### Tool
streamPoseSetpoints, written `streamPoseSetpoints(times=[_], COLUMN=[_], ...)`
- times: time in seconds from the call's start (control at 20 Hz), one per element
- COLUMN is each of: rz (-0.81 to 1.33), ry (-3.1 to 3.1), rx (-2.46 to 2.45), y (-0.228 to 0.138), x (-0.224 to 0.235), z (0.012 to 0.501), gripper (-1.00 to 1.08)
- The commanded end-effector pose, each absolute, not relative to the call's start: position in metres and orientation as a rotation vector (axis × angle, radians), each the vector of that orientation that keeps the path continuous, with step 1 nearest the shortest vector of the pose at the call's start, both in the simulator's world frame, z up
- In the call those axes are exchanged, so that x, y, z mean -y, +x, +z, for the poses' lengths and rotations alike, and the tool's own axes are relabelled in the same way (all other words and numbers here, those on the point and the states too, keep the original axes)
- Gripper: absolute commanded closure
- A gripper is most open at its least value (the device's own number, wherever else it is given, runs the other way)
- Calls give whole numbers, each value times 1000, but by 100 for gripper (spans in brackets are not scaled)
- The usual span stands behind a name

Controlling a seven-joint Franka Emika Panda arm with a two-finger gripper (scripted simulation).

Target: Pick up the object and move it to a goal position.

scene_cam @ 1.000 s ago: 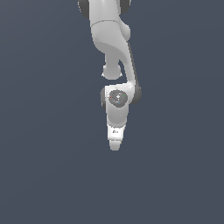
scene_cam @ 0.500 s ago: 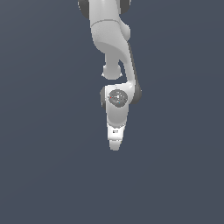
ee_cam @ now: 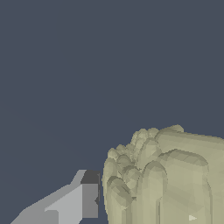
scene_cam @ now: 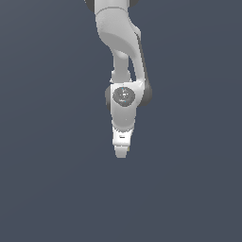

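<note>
In the exterior view the white arm [scene_cam: 124, 56] comes down from the top edge and ends with the gripper [scene_cam: 121, 152] pointing downward, over a plain dark grey-blue ground [scene_cam: 47, 189]. The arm's own body covers most of the gripper from this side, so the fingers do not show apart there, and only a very small yellowish spot is visible at the tip. In the wrist view the object [ee_cam: 166, 179] is very near to the camera: a tan-beige lumpy thing with rounded ridges, which fills one corner of the picture and is cut by the frame. One grey finger [ee_cam: 83, 199] with a dark pad stands just beside the object, close to its ridged side; I cannot tell whether it touches it. The other finger is not visible, so I cannot tell whether the gripper is apart or clamped on the object. Around it only the flat ground is seen.
</note>
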State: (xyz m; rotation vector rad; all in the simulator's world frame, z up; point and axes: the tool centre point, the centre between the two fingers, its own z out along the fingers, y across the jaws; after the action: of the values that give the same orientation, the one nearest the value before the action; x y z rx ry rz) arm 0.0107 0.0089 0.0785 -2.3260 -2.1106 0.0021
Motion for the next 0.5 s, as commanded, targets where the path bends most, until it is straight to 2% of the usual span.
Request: streamPoseSetpoints(times=[0.0, 0.45], rz=[2, 1], ry=[-2327, -2325], rx=[2112, 2113], y=[8, -5], x=[-3, 27], z=[96, 189], gripper=[108, 108])
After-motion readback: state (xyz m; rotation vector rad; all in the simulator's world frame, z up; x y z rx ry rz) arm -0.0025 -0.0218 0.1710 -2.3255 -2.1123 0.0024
